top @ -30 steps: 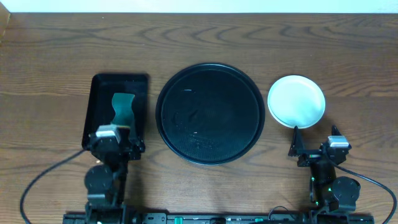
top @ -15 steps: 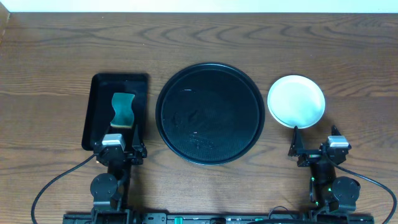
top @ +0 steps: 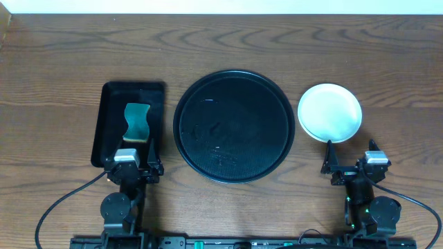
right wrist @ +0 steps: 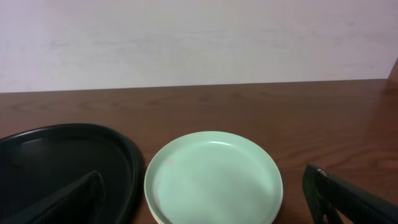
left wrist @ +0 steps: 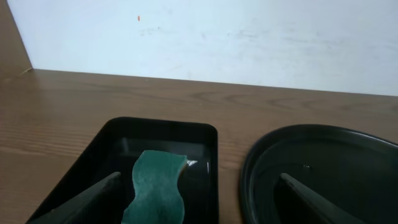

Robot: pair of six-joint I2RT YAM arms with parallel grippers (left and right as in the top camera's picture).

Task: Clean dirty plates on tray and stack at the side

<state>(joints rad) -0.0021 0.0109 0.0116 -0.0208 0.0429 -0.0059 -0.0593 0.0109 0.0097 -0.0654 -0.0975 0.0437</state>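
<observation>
1. no text, label, brand, number or sign can be read in any view.
2. the round black tray (top: 235, 124), the plates (top: 329, 112), the rectangular black tray (top: 111, 111) and the green sponge (top: 137, 122) all show plain surfaces with no lettering.
</observation>
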